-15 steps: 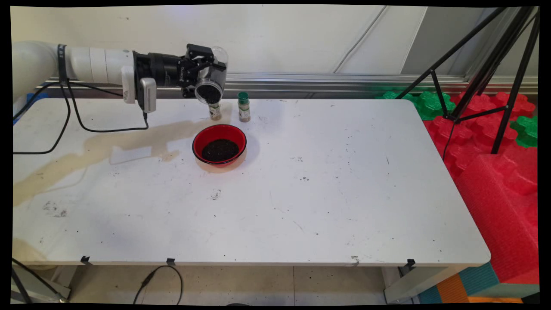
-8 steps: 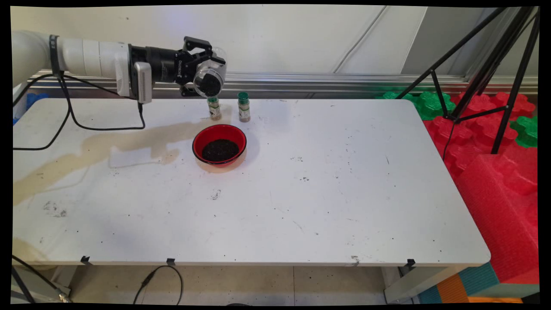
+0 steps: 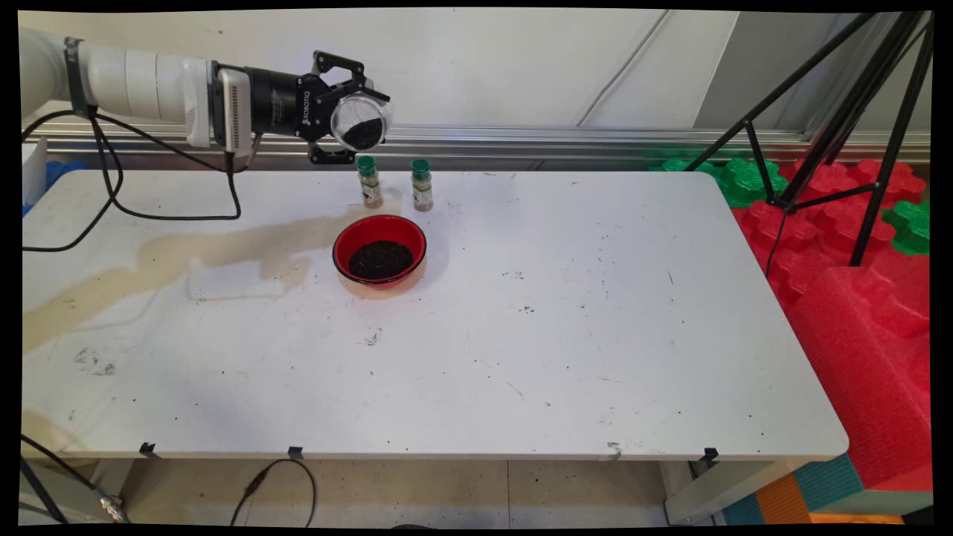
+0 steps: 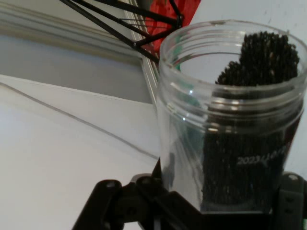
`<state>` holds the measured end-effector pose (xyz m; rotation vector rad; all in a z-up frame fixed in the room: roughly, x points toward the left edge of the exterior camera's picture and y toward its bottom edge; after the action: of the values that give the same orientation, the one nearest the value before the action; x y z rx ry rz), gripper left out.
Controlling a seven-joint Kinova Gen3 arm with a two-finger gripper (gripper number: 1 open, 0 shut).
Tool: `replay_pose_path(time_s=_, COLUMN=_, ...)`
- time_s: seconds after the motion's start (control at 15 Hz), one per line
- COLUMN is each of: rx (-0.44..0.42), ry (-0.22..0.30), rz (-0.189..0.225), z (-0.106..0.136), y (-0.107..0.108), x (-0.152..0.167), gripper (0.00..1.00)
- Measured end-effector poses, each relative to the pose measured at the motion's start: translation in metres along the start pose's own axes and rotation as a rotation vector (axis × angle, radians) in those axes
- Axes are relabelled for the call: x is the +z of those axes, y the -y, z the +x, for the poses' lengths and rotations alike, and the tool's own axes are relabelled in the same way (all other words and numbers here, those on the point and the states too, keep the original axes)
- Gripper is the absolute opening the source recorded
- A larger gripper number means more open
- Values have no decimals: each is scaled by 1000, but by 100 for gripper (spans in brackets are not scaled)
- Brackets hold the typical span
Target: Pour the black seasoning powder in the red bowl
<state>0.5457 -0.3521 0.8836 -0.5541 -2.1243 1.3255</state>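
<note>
My claw (image 3: 356, 123) grips a clear jar (image 3: 361, 121) of dark grains, lying on its side above the desk (image 3: 595, 335). Below stand two green-capped bottles (image 3: 368, 181), then a red bowl (image 3: 380, 251) with dark grains.

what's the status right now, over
Tool shut on clear jar, held sideways, dark grains inside. Red bowl of grains below, two spice bottles beside it.

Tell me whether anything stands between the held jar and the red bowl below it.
Nothing visible does. The gripper holds the clear jar on its side above the table's far edge; the two green-capped bottles stand beyond the red bowl, under the jar.
</note>
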Motion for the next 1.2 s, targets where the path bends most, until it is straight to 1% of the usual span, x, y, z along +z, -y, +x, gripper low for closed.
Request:
replay_pose_path(time_s=0.33, rx=-140, ry=-23, rz=-20, z=18, y=11, x=-5, gripper=0)
replay_pose_path(time_s=0.47, rx=-182, ry=-31, rz=-29, z=23, y=14, x=-6, gripper=0)
replay_pose_path(time_s=0.87, rx=-364, ry=-65, rz=-64, z=43, y=25, x=-7, gripper=0)
replay_pose_path(time_s=1.2, rx=-515, ry=-98, rz=-100, z=57, y=30, x=-4, gripper=0)
